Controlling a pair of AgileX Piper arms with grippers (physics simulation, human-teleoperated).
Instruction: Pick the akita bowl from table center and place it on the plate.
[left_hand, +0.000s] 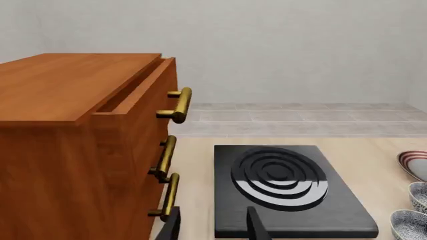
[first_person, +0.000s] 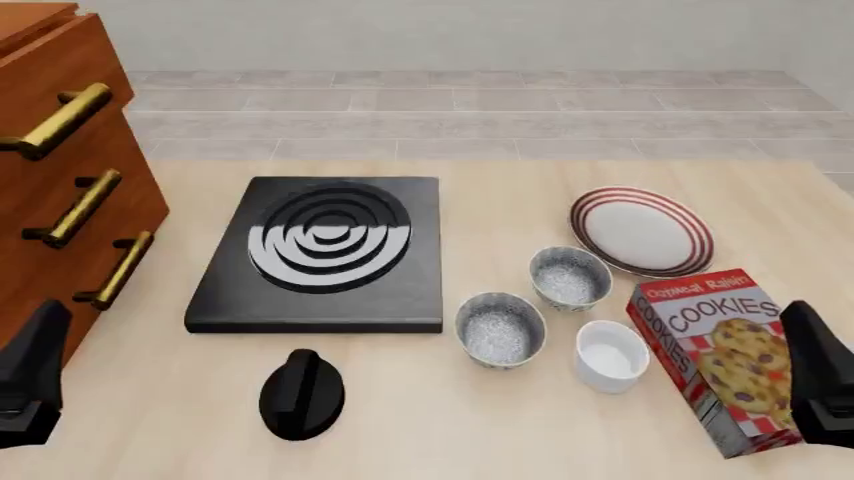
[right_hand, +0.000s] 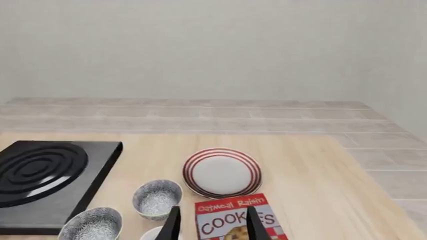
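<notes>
The akita bowl (first_person: 501, 328) sits upright at the middle of the wooden table (first_person: 534, 430), just off the front right corner of the black stove burner (first_person: 324, 254), with its twin bowl (first_person: 570, 277) just behind and to its right, a plain white ramekin (first_person: 613, 354) beside it on the right, and the red-striped plate (first_person: 642, 231) empty farther back. A cookie box (first_person: 714, 355) lies right of the ramekin, a black knob (first_person: 302, 393) lies in front of the burner, and a wooden drawer cabinet (first_person: 60, 190) stands at the left. The left gripper (left_hand: 212, 225) and right gripper (right_hand: 212, 224) hang at the near edge well apart from both bowls, each with fingers spread wide and holding nothing.
</notes>
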